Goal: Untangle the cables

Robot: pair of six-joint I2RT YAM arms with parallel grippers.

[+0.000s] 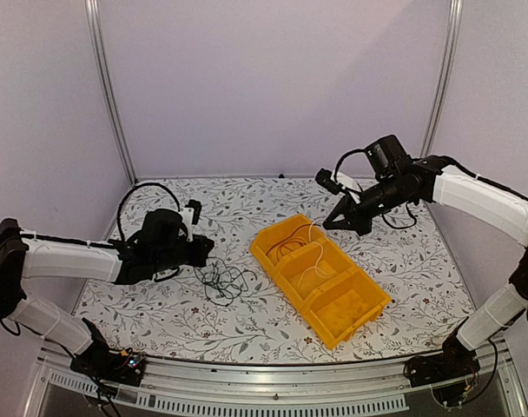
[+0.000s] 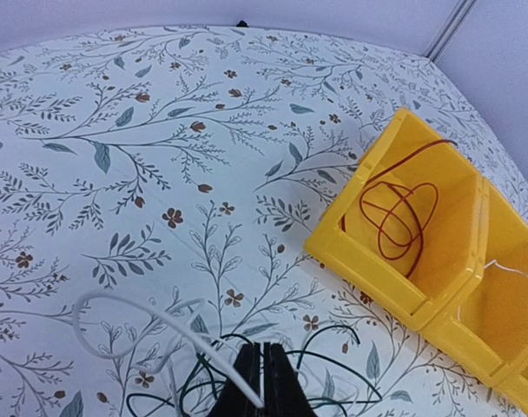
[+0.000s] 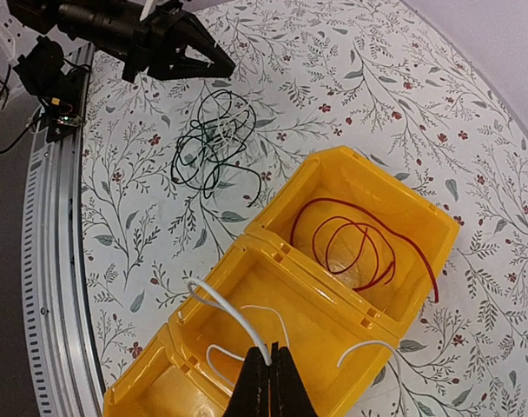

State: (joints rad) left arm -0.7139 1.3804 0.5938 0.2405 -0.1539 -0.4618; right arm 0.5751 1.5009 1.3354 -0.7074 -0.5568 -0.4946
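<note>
The floral surface (image 1: 247,200) carries a yellow three-part bin (image 1: 333,334) set diagonally right of centre. Sorting looks partly done. A red cable (image 2: 403,187) lies coiled alone in the bin's far compartment, and a black tangle (image 1: 222,282) sits on the surface to the left, apart from the bin.

The step in hand seems to be drawing the white strands free. The left fingers (image 2: 286,391) are clenched just above the black tangle, pinching a white cable (image 2: 151,306) that arcs out to the left over the surface. The right fingers (image 3: 286,391) hang over the middle compartment, clenched on a second white cable (image 3: 229,308) whose slack curls inside that compartment.

Next, I judge, the left arm must lift and pull slowly so its white cable slides out without dragging the black loops along. The right arm need only let go to drop its cable into the bin.
</note>
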